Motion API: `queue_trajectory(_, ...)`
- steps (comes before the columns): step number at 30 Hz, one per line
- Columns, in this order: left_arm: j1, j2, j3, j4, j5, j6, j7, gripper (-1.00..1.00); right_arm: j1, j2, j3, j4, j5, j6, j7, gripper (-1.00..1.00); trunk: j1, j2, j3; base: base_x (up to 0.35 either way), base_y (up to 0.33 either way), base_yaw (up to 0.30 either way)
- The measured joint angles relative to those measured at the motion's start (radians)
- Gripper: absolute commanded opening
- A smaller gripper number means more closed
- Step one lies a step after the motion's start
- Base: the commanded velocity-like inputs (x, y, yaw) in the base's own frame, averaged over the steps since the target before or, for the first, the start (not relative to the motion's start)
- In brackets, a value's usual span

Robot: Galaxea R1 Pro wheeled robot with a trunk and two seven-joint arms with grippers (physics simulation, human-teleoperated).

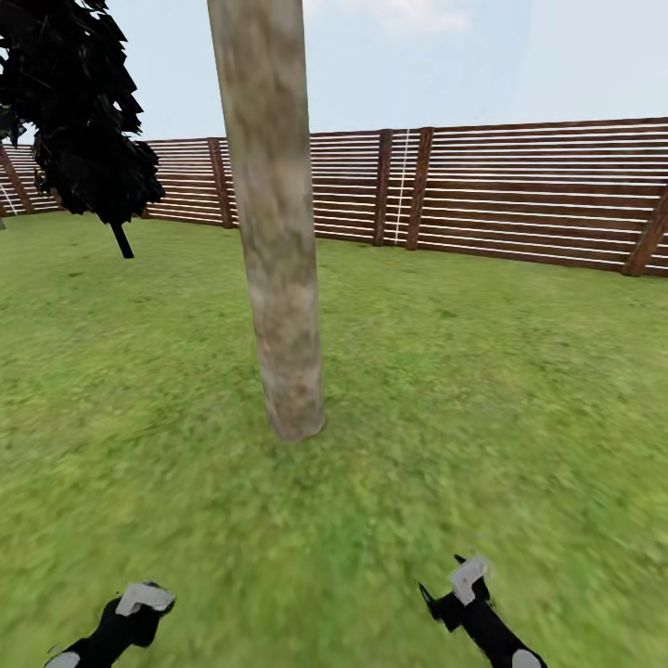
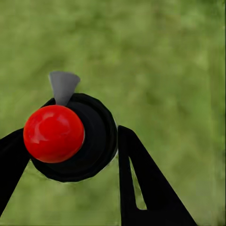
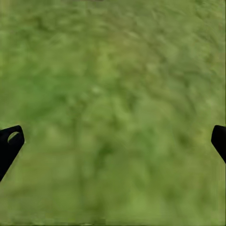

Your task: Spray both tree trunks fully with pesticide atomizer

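Trunk (image 1: pixel 278 278) stands upright straight ahead, slightly nearer the left hand (image 2: pixel 70 155), which grips the sprayer (image 2: pixel 70 136); right hand (image 3: pixel 113 141) hangs wide open.

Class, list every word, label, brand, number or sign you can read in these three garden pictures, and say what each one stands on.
None: no readable text in any view.
Tree trunk: bare mottled bark, unmarked.
Wooden fence: plain slats, no sign.
Atomizer in the left pincer: red and black, no label visible.
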Motion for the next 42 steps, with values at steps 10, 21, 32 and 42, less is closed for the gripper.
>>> queue_trajectory(10, -0.219, 0.007, -0.024, -0.062, -0.45, 0.109, -0.651, -1.0, -0.2, 0.037, 0.009, -0.087, 0.306, 0.186, 0.614, 1.0, 0.0, 0.0, 0.0, 0.0, 0.0, 0.0)
queue_trajectory(21, -0.228, -0.111, -0.169, -0.061, -0.592, 0.117, -0.72, -1.0, -0.215, 0.123, 0.133, -0.086, 0.332, 0.184, 0.724, -1.0, 0.0, 0.0, 0.0, 0.0, 0.0, 0.0)
queue_trajectory(32, -0.229, -0.214, -0.203, -0.061, -0.604, 0.105, -0.713, -1.0, -0.217, 0.167, 0.153, -0.088, 0.333, 0.184, 0.73, -1.0, 0.0, 0.0, 0.0, 0.0, 0.0, 0.0)
queue_trajectory(42, -0.227, -0.288, -0.329, -0.059, -0.603, 0.103, -0.587, -1.0, -0.228, 0.198, 0.153, -0.089, 0.333, 0.184, 0.73, -1.0, 0.0, 0.0, 0.0, 0.0, 0.0, 0.0)
